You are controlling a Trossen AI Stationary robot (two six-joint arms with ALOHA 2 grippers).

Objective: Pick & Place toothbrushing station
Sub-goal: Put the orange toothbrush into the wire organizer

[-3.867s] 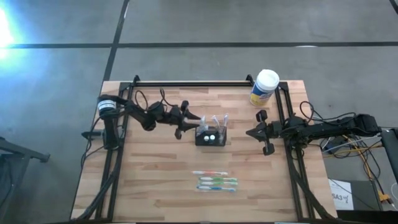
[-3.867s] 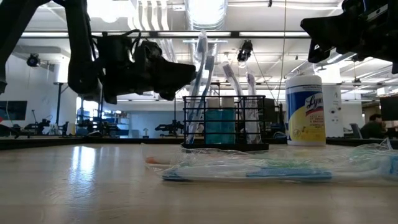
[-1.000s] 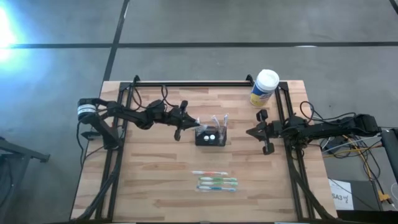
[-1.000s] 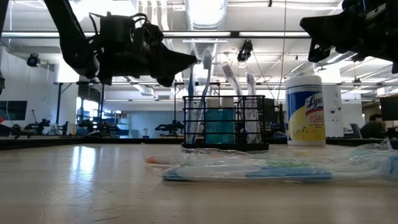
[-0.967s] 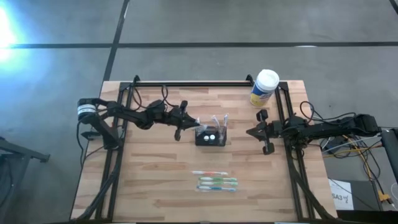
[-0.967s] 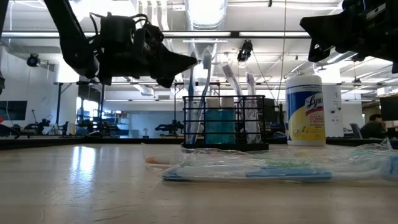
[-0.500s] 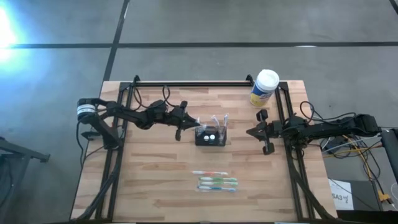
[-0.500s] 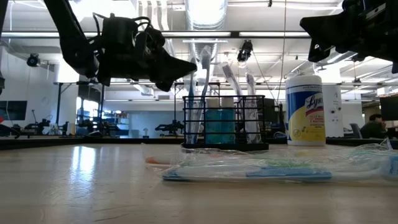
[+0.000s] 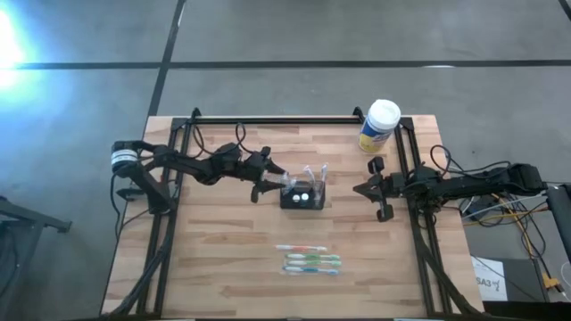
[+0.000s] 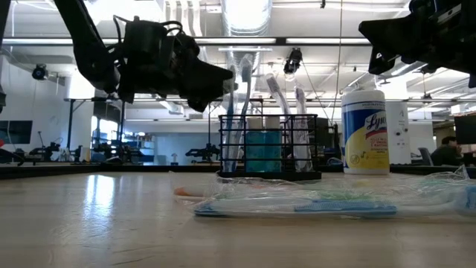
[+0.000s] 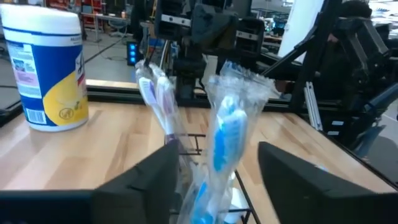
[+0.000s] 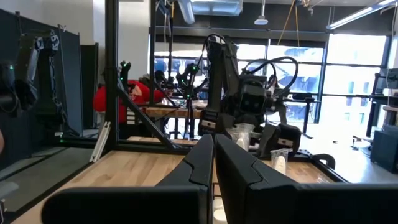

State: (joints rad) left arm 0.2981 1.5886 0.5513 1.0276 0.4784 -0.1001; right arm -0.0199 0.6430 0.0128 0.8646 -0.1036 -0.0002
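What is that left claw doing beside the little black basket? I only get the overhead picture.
Observer: The left gripper is open, and a plastic-wrapped blue toothbrush stands upright between its fingers.
Operator: Is the claw resting on the table?
Observer: No. In the low view it hangs above the rim of the mesh caddy, level with the brush heads.
Operator: And the right claw?
Observer: The right gripper is shut, fingers pressed together with nothing between them.
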